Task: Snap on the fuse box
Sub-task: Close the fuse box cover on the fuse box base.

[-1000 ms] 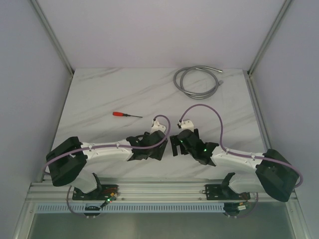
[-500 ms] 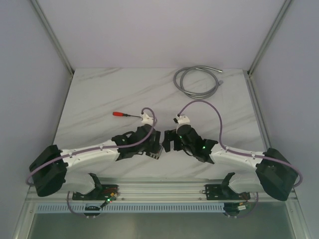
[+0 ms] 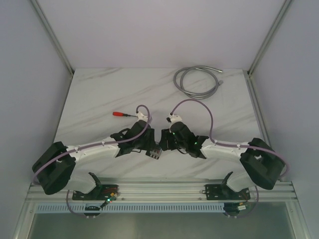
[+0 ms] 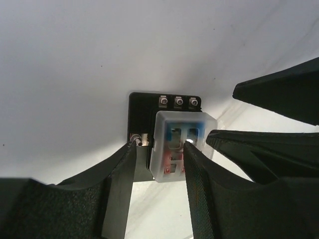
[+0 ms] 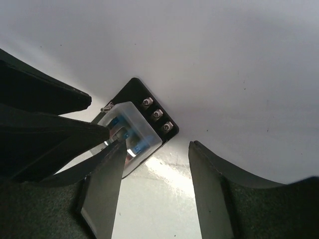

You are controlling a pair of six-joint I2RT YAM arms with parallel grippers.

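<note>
The fuse box [image 3: 155, 152] lies midway along the near edge of the table [image 3: 99, 94], with its clear cover [image 5: 132, 127] on the black base. Our left gripper [image 4: 163, 143] straddles it, half-wide; we cannot tell whether it pinches. Our right gripper [image 5: 155, 143] stands wide, one fingertip on the cover. An off-centre push could tilt the cover or skid the fuse box, leaving it unsnapped.

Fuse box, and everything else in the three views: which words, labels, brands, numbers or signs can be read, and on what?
None can be read.
The black square plastic fuse box shows no print in either wrist view; in the top view everything is too small.
</note>
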